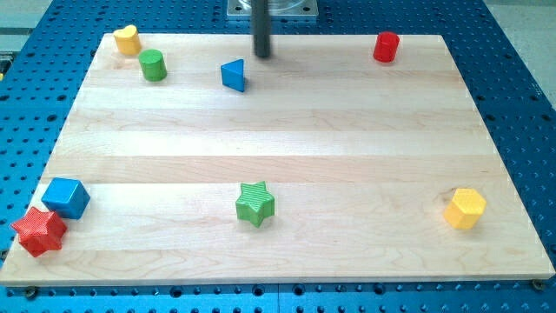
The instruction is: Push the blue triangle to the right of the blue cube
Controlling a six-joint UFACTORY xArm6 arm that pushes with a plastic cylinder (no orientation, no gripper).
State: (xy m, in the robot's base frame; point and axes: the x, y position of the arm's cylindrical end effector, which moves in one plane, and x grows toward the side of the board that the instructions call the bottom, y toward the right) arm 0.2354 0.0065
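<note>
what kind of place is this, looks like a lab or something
Probably a robotics lab bench: a wooden board sits on a blue perforated table, small blocks like the blue triangle and blue cube lie scattered, and my tip stands just upper-right of the triangle.

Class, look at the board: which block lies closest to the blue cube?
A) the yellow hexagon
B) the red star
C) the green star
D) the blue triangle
B: the red star sits right against the blue cube at the view's bottom left corner, while the green star lies farther off and my tip is up by the blue triangle.
</note>
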